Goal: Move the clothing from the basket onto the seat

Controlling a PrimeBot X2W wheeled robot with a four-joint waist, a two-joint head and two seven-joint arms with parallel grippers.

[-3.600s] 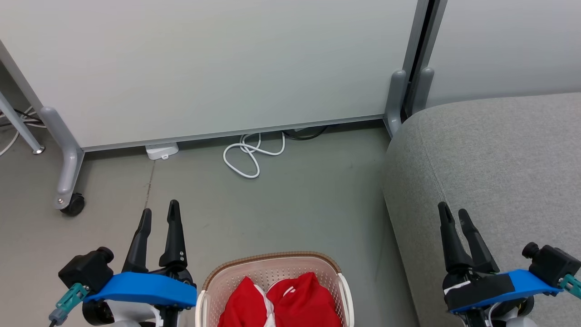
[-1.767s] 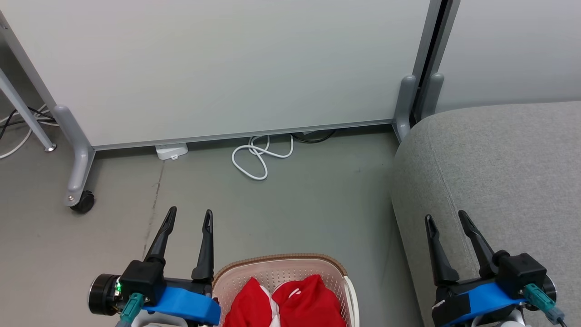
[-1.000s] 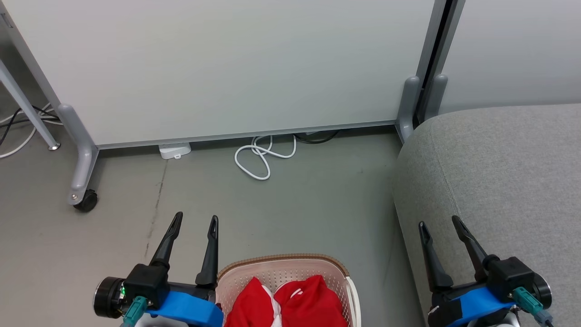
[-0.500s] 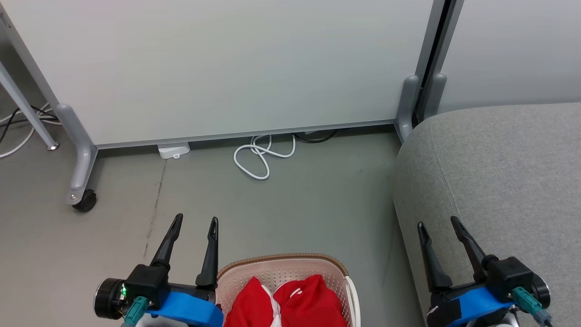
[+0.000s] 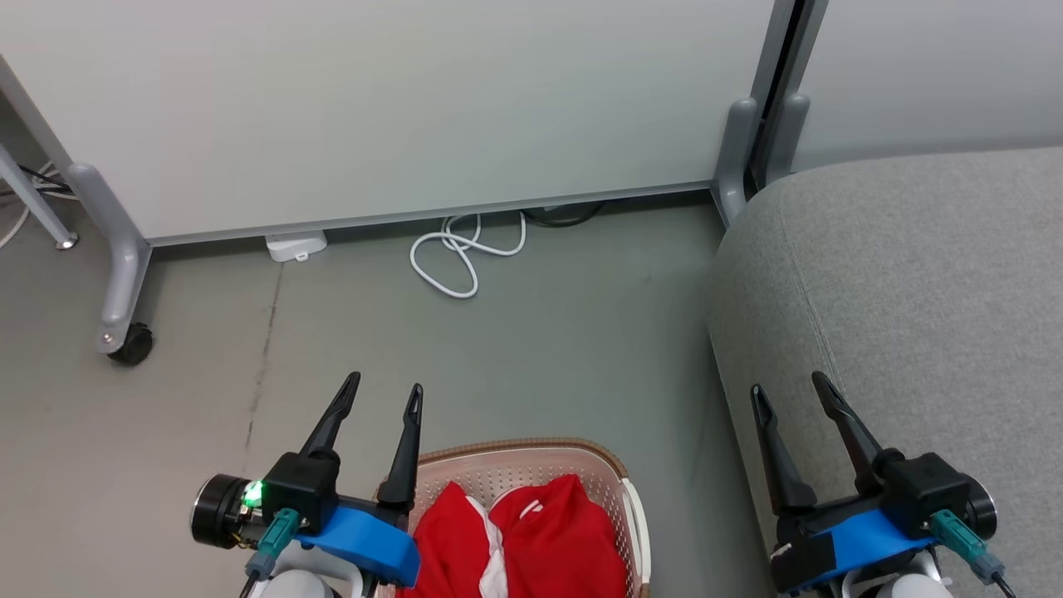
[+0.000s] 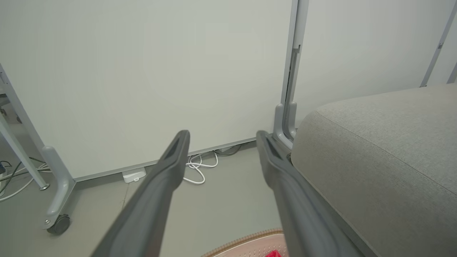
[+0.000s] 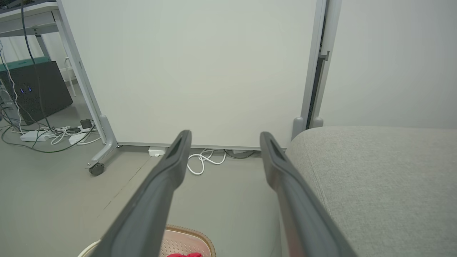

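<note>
The cream basket with a brown rim stands on the floor at the bottom middle of the head view, red clothing with white trim bunched inside it. My left gripper hovers open over the basket's left rim, nothing between its fingers. Over the front left edge of the grey seat my right gripper stands open and empty. The left wrist view catches the basket rim, a scrap of red clothing and the seat. In the right wrist view are the basket, the clothing and the seat.
A pale partition panel on castor feet closes off the far side. A coiled white cable and a small white box lie at its foot. Bare grey floor stretches between the basket and the panel.
The head camera has tipped, so the whole scene sits higher. Relative to the basket, the left gripper has edged right over the rim. Both grippers stay open.
</note>
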